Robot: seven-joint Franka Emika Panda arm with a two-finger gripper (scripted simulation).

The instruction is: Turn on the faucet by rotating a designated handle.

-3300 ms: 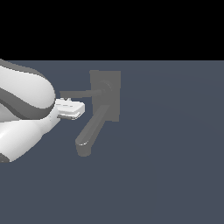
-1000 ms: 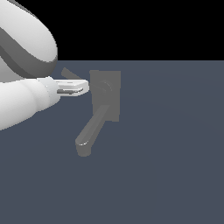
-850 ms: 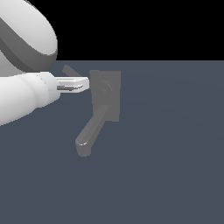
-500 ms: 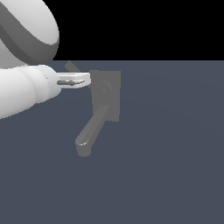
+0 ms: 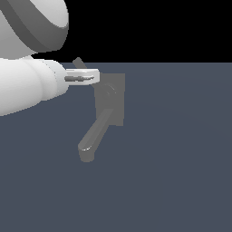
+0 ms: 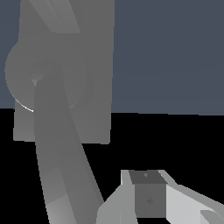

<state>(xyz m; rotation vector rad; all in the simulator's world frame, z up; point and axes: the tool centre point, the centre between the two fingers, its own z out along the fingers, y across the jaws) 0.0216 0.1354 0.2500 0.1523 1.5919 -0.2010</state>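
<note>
The grey faucet has a flat base plate (image 5: 115, 106) and a thick spout (image 5: 94, 135) that slopes down toward the exterior view's left. From the round hub (image 5: 108, 90) the thin handle (image 5: 79, 62) points up and to the left. My white gripper (image 5: 94, 75) lies across the handle, with its tips just left of the hub. The slit between the fingers is seen edge-on, so their state is unclear. In the wrist view the handle (image 6: 61, 166) runs from the hub (image 6: 46, 72) past one finger (image 6: 148, 199), close beside it.
My bulky white arm (image 5: 27, 86) fills the upper left of the exterior view. The faucet stands on a plain blue-grey floor (image 5: 172, 172), with black background beyond it.
My gripper has risen slightly and edged toward the hub. The handle, which pointed straight left 3.3 s ago, has swung upward and its tip now points steeply up-left.
</note>
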